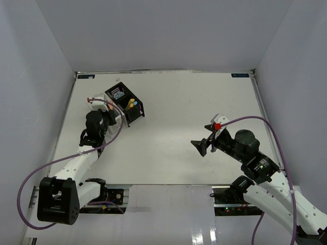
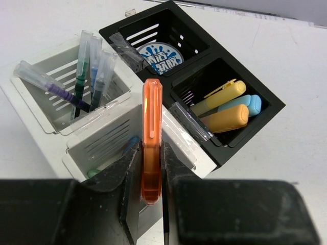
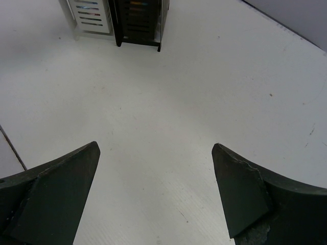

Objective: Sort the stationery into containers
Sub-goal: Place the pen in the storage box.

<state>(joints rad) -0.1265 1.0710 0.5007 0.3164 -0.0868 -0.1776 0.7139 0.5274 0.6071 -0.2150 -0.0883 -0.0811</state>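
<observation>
My left gripper [image 2: 151,153] is shut on an orange utility knife and holds it over the near white compartment [image 2: 110,135], which holds a blue and a green item. The far white compartment [image 2: 48,107] holds several pens [image 2: 82,76]. One black compartment [image 2: 255,120] holds yellow, orange and blue highlighters [image 2: 227,109]; the other black compartment [image 2: 130,28] holds the round blue-white tub [image 2: 159,56]. In the top view the left gripper [image 1: 97,122] is at the organiser cluster [image 1: 125,104]. My right gripper [image 1: 200,146] [image 3: 156,153] is open and empty over bare table.
The white table [image 1: 173,148] is bounded by grey walls on the left, far and right sides. The organiser cluster also shows far off in the right wrist view [image 3: 135,20]. Purple cables [image 1: 265,122] loop from both arms.
</observation>
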